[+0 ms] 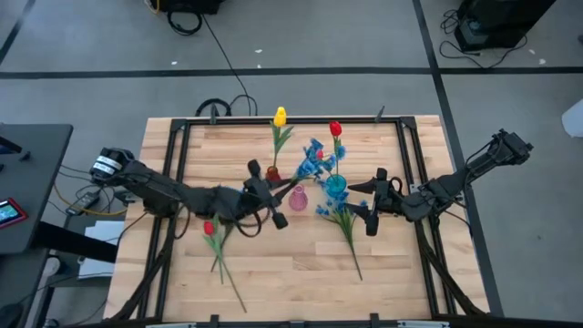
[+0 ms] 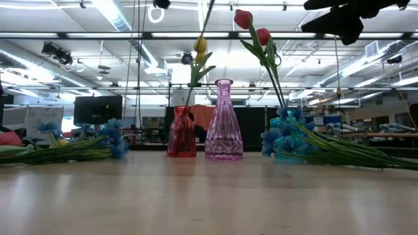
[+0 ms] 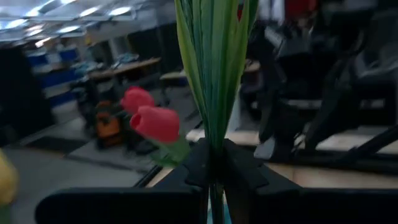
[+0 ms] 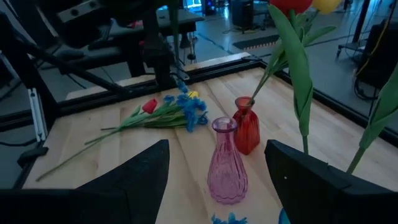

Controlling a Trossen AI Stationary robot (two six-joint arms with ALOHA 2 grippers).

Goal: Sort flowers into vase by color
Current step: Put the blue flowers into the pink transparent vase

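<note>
High view: pink vase (image 1: pixel 298 198) stands between red vase (image 1: pixel 272 172) and, seemingly, blue vase (image 1: pixel 336 188).

The wooden table (image 1: pixel 291 264) carried a black metal frame (image 1: pixel 178 173) along its edges. It stood on a grey floor (image 1: pixel 301 36) marked with dark tape lines. A black cable (image 1: pixel 223 59) ran across that floor. A dark side table (image 1: pixel 32 164) stood left of it, holding a phone (image 1: pixel 9 214).
</note>
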